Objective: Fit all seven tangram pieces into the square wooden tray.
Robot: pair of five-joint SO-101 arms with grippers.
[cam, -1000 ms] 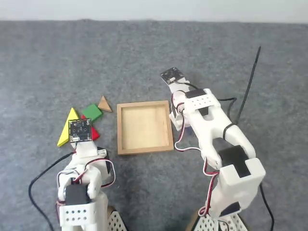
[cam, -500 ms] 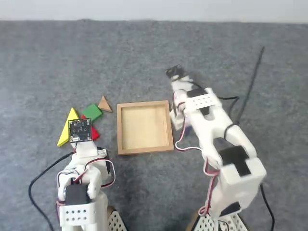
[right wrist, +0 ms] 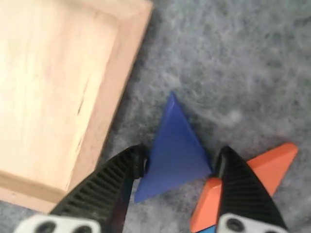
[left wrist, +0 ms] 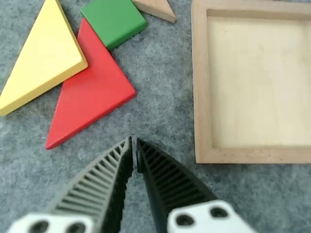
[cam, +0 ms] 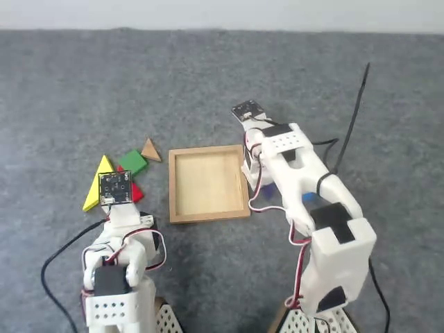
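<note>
Yellow triangle (cam: 97,182): large, flat on the grey worktop (cam: 208,69) at far left, against the red triangle (left wrist: 92,92).
Green square (cam: 132,162), small wooden triangle (cam: 150,148): loose, just left of the tray's far corner.
Left hand (left wrist: 133,143): closed and empty, tips together over bare worktop just short of the red triangle.
Square wooden tray (cam: 208,150): centre, nothing in it.
Right hand (right wrist: 180,158): spread, one finger on either side of the blue triangle (right wrist: 172,145).
Blue triangle: flat on the worktop just beside the tray's right wall, not touching it.
Orange piece (right wrist: 265,165): against the blue triangle's outer corner.
Step, as judged: grasping the blue triangle. Close squarely on its opposite edges, keep the outer finger off the orange piece, and lift above the rim before crossing.
</note>
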